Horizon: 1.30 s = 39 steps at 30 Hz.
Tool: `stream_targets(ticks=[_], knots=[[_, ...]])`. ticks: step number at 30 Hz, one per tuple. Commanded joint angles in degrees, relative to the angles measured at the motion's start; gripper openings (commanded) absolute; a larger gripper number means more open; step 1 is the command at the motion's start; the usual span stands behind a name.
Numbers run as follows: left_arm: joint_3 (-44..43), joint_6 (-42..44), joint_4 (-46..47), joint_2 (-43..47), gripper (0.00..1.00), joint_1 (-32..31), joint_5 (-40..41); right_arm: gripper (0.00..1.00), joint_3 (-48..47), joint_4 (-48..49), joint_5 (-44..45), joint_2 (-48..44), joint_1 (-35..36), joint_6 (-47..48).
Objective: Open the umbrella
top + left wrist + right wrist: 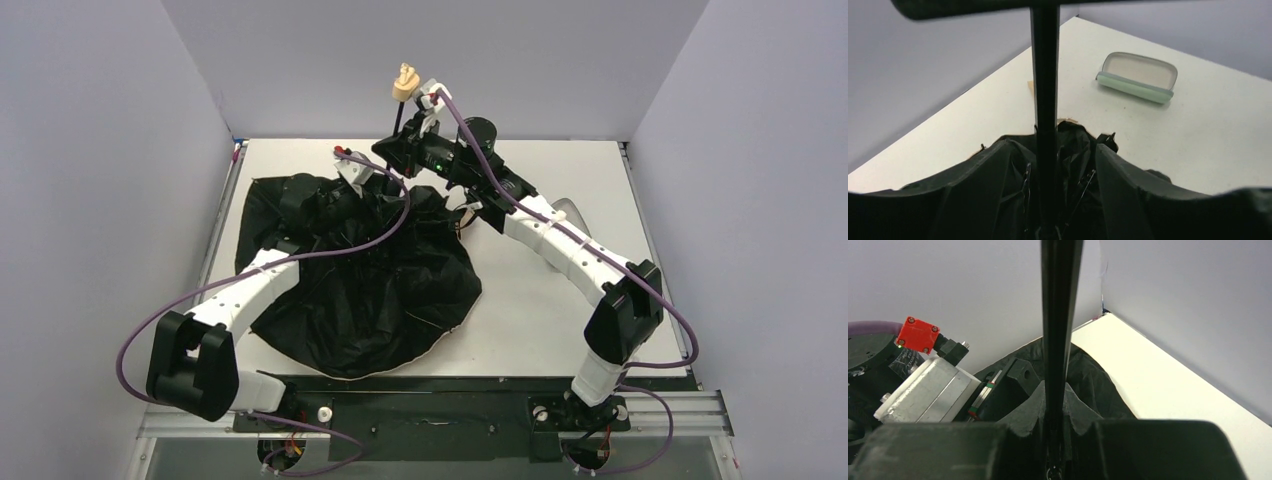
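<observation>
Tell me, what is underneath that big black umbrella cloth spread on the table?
Around the black-lined fabric umbrella, only the white table shows; its peach outer side peeks out at the near rim. Anything beneath the spread cloth is covered, so I cannot tell.

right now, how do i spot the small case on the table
On the white table, look right of the black umbrella canopy spread there. An oblong case lies flat on bare tabletop, clear of the fabric, partly hidden behind the right arm from above. It alone is pale mint-green, with rounded corners.
</observation>
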State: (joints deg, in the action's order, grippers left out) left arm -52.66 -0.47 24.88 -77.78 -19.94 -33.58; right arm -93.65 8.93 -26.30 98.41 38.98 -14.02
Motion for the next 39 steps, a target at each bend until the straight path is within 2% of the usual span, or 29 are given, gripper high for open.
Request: stream_targets(ticks=[1, 2, 3, 4, 5, 6, 7, 8, 10, 12, 14, 15, 17, 20, 22, 25, 32, 39], knots=[[-2.15, 0.91, 6.34, -0.40, 0.55, -1.06, 1.52, 0.00, -1.66, 2.98, -1.01, -2.24, 0.61, -0.31], [-2.48, 0.84, 6.63, -0.61, 0.46, -1.15, 1.38, 0.00, -1.69, 2.35, -1.07, -2.29, 0.63, -0.41], [-2.81, 0.83, 6.44, -0.83, 0.31, -1.32, 1.27, 0.00, -1.51, 2.03, -1.15, -2.47, 0.45, -0.54], [-3.77, -0.63, 5.85, -1.29, 0.23, -1.41, 1.39, 0.00, -1.22, 1.72, -1.08, -2.71, 0.20, -1.18], [-4.25, -1.18, 4.82, -1.39, 0.09, -1.61, 2.27, 0.00, -0.05, 1.71, -1.06, -3.51, -0.51, -1.75], [-4.78, -2.53, 4.64, -1.41, 0.03, -1.69, 2.98, 0.01, 0.65, 1.91, -0.99, -4.12, -0.94, -3.59], [-4.80, -3.27, 4.82, -1.41, 0.00, -1.79, 4.71, 0.13, 2.63, 2.29, -1.14, -5.36, -2.20, -5.07], [-4.75, -4.79, 4.95, -1.30, 0.00, -1.82, 5.57, 0.30, 3.76, 3.43, -1.89, -6.09, -2.84, -8.46], [-4.36, -6.83, 5.98, -1.41, 0.00, -1.85, 8.32, 0.51, 7.03, 4.82, -2.29, -8.47, -5.37, -14.83], [-4.32, -8.06, 6.93, -1.54, 0.00, -1.85, 10.17, 0.59, 9.97, 5.27, -2.11, -11.06, -8.41, -20.62], [-4.01, -9.60, 8.36, -1.58, 0.00, -1.85, 11.58, 0.62, 13.34, 3.49, -0.93, -13.71, -11.42, -22.89], [-4.11, -9.89, 8.87, -1.63, 0.00, -1.90, 11.82, 0.61, 14.16, 2.38, -0.45, -14.99, -11.84, -22.54], [-4.66, -9.93, 9.15, -2.09, 0.00, -2.12, 11.53, 0.52, 16.40, -1.33, 1.37, -15.76, -12.35, -21.23], [-5.51, -9.22, 9.09, -2.39, 0.00, -2.51, 11.45, 0.34, 19.60, -4.07, 2.31, -13.85, -11.61, -21.97], [-6.30, -8.93, 8.61, -2.52, 0.00, -2.55, 11.57, 0.27, 20.80, -3.53, 1.90, -12.43, -10.37, -22.18], [-7.40, -8.57, 8.31, -2.62, 0.00, -2.75, 11.83, 0.22, 19.91, -2.34, 0.76, -9.87, -8.28, -22.07], [-9.04, -8.56, 7.40, -1.93, 0.00, -3.87, 13.01, 0.21, 16.02, -1.80, -0.48, -0.18, -6.70, -25.71], [-10.67, -9.34, 5.63, -0.31, 0.00, -4.14, 11.65, 0.36, 15.12, -7.75, 4.17, 3.57, -7.99, -20.44]])
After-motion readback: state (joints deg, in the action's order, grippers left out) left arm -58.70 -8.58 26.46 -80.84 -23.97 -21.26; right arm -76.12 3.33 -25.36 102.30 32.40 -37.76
